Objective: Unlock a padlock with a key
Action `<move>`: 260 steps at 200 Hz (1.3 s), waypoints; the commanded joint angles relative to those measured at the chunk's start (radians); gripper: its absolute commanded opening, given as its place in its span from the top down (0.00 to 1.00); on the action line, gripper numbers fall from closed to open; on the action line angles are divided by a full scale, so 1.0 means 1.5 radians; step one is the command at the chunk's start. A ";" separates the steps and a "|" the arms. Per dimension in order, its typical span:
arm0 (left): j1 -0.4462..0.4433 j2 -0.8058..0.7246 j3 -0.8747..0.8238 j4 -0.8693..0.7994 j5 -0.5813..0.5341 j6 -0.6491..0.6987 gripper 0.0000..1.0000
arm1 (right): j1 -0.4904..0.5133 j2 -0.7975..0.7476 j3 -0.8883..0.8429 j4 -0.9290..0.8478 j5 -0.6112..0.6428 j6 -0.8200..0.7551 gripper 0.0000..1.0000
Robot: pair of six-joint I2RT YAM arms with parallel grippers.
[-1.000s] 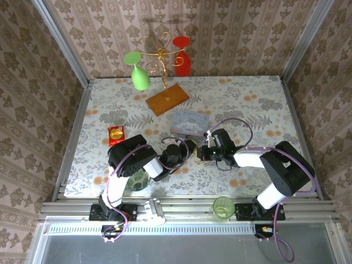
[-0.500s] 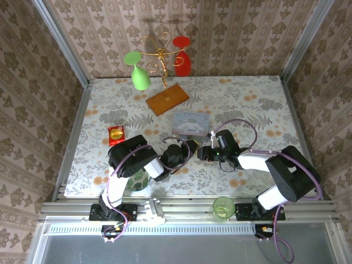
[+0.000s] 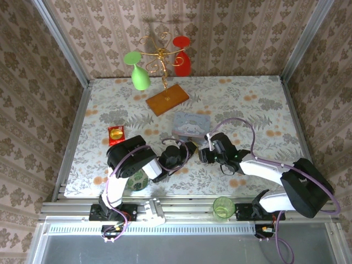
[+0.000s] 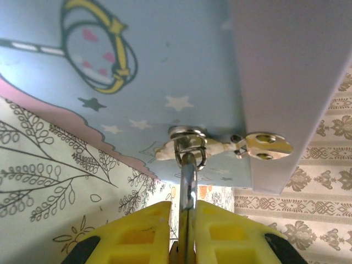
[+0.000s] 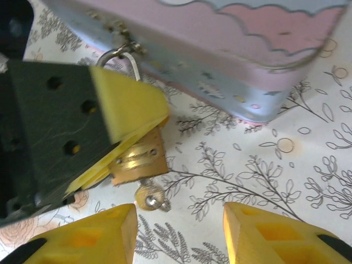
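Note:
The small brass padlock (image 5: 137, 159) hangs by its silvery shackle (image 5: 118, 55) from the hasp (image 4: 190, 146) of the pale blue tin (image 5: 231, 60). My left gripper (image 4: 184, 212) is shut on the padlock, its yellow fingers (image 5: 129, 110) clamping the body from both sides. The key (image 5: 151, 198) sticks out of the padlock's underside, its round head free. My right gripper (image 5: 180, 228) is open just below the key, touching nothing; the key's head lies close to its left finger. From above, both grippers (image 3: 187, 147) (image 3: 204, 154) meet at the tin's (image 3: 190, 124) near edge.
A red-and-yellow snack packet (image 3: 116, 133) lies to the left. A wooden-based stand (image 3: 166, 99) with hanging green and red glasses is at the back. A green cup (image 3: 223, 207) sits at the near edge, and a round green leaf-patterned dish lies by the left arm.
My right gripper has opened and let go of the key, which stays in the padlock. The right arm's elbow swung out to the right. The left gripper has not moved.

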 commanded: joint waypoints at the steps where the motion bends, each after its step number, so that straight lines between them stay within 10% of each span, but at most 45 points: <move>1: 0.003 -0.022 -0.005 0.010 0.014 0.005 1.00 | 0.022 0.009 0.034 -0.049 0.064 -0.061 0.55; 103: -0.002 -0.020 0.002 0.010 0.017 0.000 1.00 | 0.106 0.128 0.081 -0.020 0.176 -0.113 0.63; 174: -0.007 -0.012 0.008 0.010 0.019 -0.006 1.00 | 0.151 0.164 0.095 0.013 0.278 -0.114 0.92; 226: -0.009 -0.014 0.006 0.011 0.021 -0.009 1.00 | 0.115 0.152 0.062 0.081 0.122 -0.056 1.00; 260: -0.008 -0.021 0.001 0.011 0.024 -0.010 1.00 | -0.022 0.125 -0.019 0.235 -0.151 0.065 1.00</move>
